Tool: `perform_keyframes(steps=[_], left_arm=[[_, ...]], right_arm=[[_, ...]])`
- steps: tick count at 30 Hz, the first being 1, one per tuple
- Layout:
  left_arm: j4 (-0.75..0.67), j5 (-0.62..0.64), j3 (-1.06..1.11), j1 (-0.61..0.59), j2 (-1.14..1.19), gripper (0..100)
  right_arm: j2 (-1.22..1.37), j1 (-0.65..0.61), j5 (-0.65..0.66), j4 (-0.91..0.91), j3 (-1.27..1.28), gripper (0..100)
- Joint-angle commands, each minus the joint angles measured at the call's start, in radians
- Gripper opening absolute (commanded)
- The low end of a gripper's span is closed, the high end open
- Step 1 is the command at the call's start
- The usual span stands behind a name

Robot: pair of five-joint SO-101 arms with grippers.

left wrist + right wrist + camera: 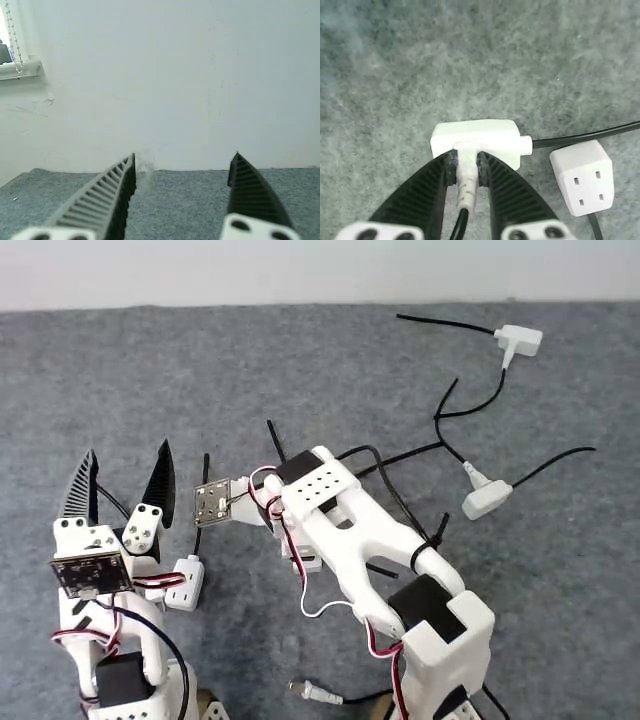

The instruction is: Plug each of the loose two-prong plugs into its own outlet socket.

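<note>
The right gripper (467, 158) pinches a white plug (466, 191) by its neck, tight against a white outlet block (475, 139) on the grey mat (395, 75). The plug looks seated, though the joint is hidden. A cube socket (582, 175) lies just beside. At the near left, the left gripper (128, 455) stands spread, holding nothing. A loose two-prong plug (322, 696) lies at the near edge.

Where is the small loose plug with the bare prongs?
In the high view, the loose plug lies on the carpet near the bottom edge, close beside the right arm's base.
</note>
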Motion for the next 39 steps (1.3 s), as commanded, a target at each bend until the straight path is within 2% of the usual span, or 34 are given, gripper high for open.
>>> perform_keyframes(steps=[1,9,11,13,16,19,24,29,32,35,39], left_arm=[[-0.031,0.011,-0.021,0.0,-0.011,30],[-0.028,0.009,-0.019,0.021,-0.008,30],[-0.026,0.009,-0.019,0.021,-0.008,30],[-0.026,0.009,-0.019,0.021,-0.008,30],[-0.026,0.008,-0.019,0.021,-0.008,30],[-0.032,0.008,-0.004,0.021,-0.009,30],[-0.032,0.006,-0.001,0.041,-0.009,30],[-0.032,0.006,-0.001,0.041,-0.009,30],[-0.032,0.006,-0.001,0.041,-0.009,30],[-0.032,0.006,-0.001,0.041,-0.009,30],[-0.032,0.006,-0.001,0.041,-0.009,30]], right_arm=[[0.041,0.048,-0.029,-0.038,0.069,0.8],[0.041,0.162,-0.034,-0.033,0.069,0.9],[0.039,0.163,-0.08,-0.019,0.061,1.3],[0.039,0.159,-0.127,0.001,0.046,5.8],[0.033,0.139,-0.18,0.048,0.006,21.3],[0.031,0.13,-0.315,0.088,-0.049,32.2],[0.031,0.131,-0.674,0.159,-0.196,26.7],[0.036,0.133,-0.881,0.193,-0.262,26.7],[0.031,0.127,-0.944,0.225,-0.299,32.0],[0.031,0.117,-0.953,0.243,-0.327,38.5],[0.039,0.071,-0.951,0.252,-0.324,39.1]])
